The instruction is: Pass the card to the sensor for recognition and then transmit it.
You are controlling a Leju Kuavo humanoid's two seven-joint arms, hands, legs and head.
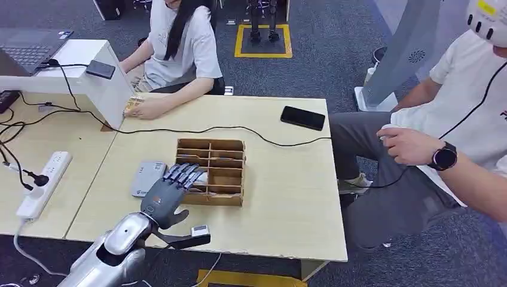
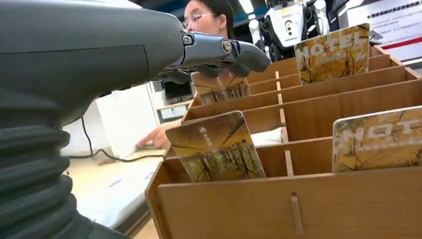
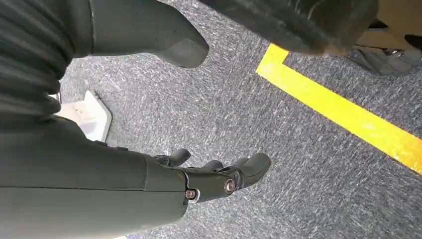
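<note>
Left hand [image 1: 170, 190] hovers over the slotted wooden card rack [image 1: 227, 147], fingers spread, nothing held; yellow printed hotel cards [image 2: 217, 147] stand upright in its slots. Pick one card, pinch its top edge, lift straight up clear of the dividers, then carry it to the flat grey card sensor [image 1: 147, 177] just beside the rack. Right hand [image 3: 219, 180] hangs over carpet, fingers open, empty.

A light wooden table [image 1: 287, 197] carries a slotted wooden box [image 1: 215, 170] near its middle. Just beside the box lies a grey sensor [image 1: 146, 177]. A black phone [image 1: 303, 118] lies near the far edge — a black cable [image 1: 239, 128] runs across between it and the box. On the adjoining table [image 1: 60, 149] lies a white power strip [image 1: 45, 182].
</note>
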